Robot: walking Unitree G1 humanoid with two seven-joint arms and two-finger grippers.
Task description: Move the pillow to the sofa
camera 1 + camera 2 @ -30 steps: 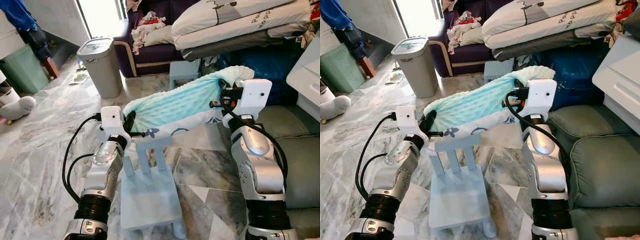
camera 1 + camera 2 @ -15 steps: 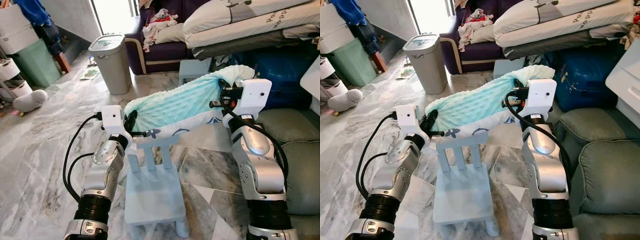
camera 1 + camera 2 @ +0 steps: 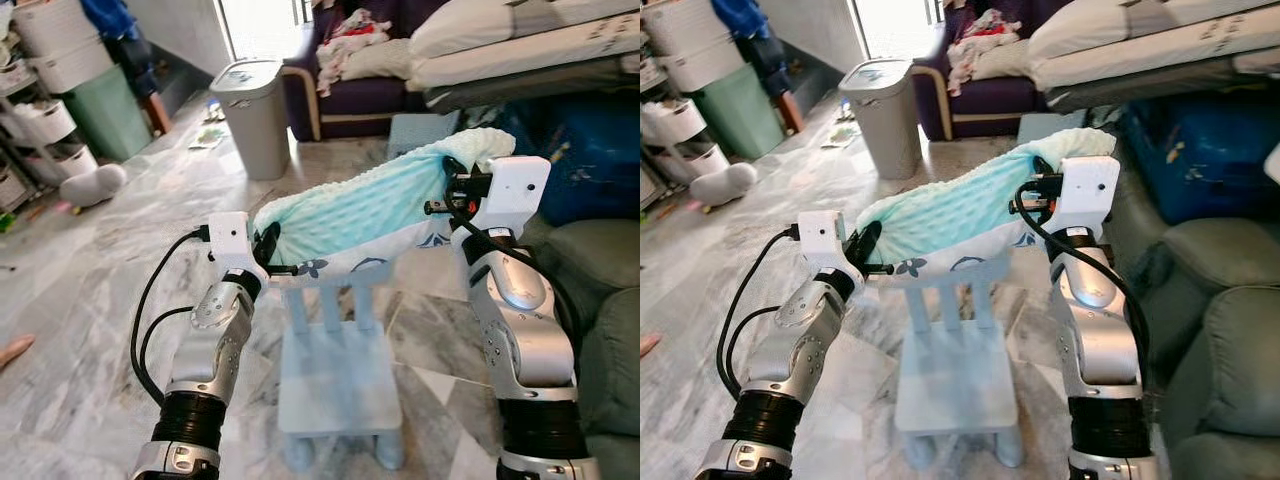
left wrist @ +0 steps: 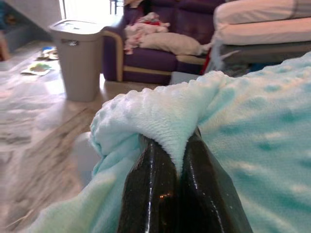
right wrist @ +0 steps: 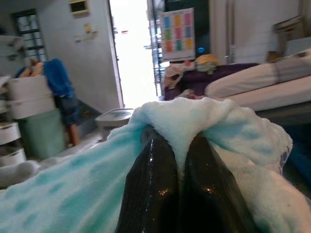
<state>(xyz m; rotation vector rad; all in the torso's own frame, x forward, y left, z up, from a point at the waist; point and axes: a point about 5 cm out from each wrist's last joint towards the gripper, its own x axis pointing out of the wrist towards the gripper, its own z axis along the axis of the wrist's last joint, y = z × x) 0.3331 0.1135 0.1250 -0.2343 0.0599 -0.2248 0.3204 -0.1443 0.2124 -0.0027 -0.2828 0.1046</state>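
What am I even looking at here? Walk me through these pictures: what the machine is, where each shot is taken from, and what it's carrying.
This is a walking humanoid robot with two silver arms. The two wide pictures come from cameras on its head, looking down at its own arms. The two close-ups come from cameras on each wrist, looking along the black fingers. The left gripper and the right gripper each pinch one end of a mint-green pillow, holding it stretched in the air above a small pale blue chair on the marble floor. A grey-green sofa sits at the robot's right. Farther off stand a grey bin and a purple couch.
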